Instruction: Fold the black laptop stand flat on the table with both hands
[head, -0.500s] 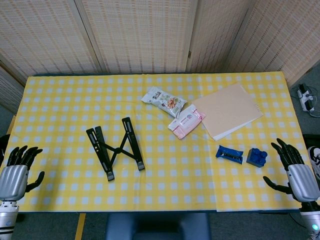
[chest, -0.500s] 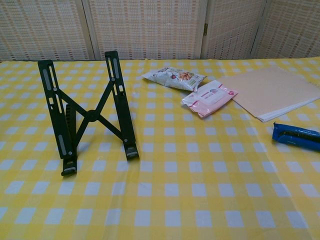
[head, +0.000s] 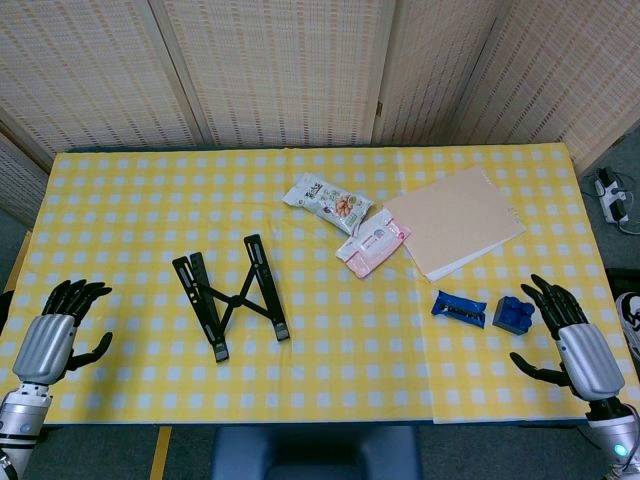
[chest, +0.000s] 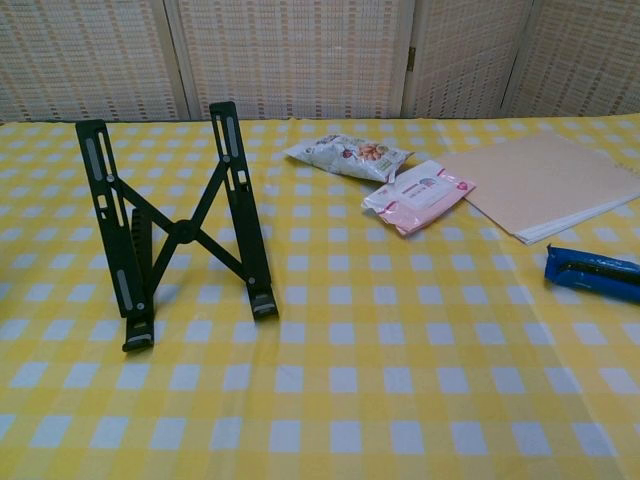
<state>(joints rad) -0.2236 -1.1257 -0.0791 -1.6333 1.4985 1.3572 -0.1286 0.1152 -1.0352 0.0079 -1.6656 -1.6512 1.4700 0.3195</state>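
The black laptop stand (head: 230, 294) stands unfolded on the yellow checked tablecloth, left of centre, its two slotted arms joined by a crossed brace. In the chest view the stand (chest: 178, 233) rises upright with its feet toward me. My left hand (head: 52, 338) hovers at the table's left front edge, fingers spread and holding nothing, well left of the stand. My right hand (head: 572, 341) is at the right front edge, fingers apart and empty, far from the stand. Neither hand shows in the chest view.
A snack bag (head: 327, 202), a pink wipes pack (head: 372, 242) and a tan notebook (head: 455, 220) lie at the back right. A blue packet (head: 458, 308) and a blue block (head: 513, 314) sit close to my right hand.
Both hands have moved inward over the table's front edge, the left one rightward and the right one leftward. The stand has not moved.
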